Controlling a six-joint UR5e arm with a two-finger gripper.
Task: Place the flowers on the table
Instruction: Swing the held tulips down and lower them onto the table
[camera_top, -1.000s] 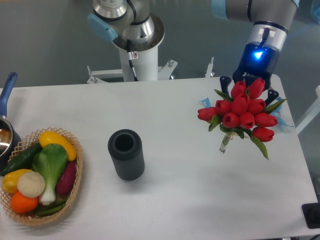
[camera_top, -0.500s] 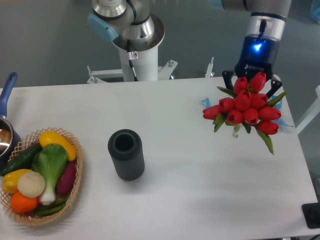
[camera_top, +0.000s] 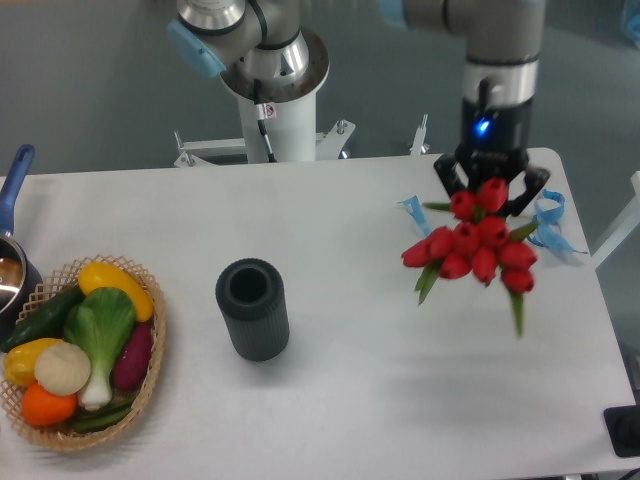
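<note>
**Q:** So where's your bunch right now? Looks like it moved.

**A:** Yeah, it did. My gripper (camera_top: 490, 183) is clamped on the flowers (camera_top: 472, 247), up in the right part of the frame. Compared with a second ago I've lowered it a bit, and the wrist now stands straighter over the bunch. The buds hang together under the fingers with a leaf trailing down on the right side. Before, a bit of pale stem poked out below the buds; now I can't see the stems at all.

**Q:** Are they down on the table (camera_top: 340, 390) yet?

**A:** I'd say no. There's a soft shadow on the white top below and left of the bunch, well apart from the buds, so I judge they're in the air. The blue ribbons (camera_top: 547, 215) lie to either side of the gripper, and the bunch has drifted clear of the right-hand one.

**Q:** What does that mean for the job?

**A:** Carrying's mostly done, I reckon; lowering and letting go are left. The dark cup (camera_top: 252, 307) and the veggie basket (camera_top: 75, 355) sit far off left, so no crowding.
</note>
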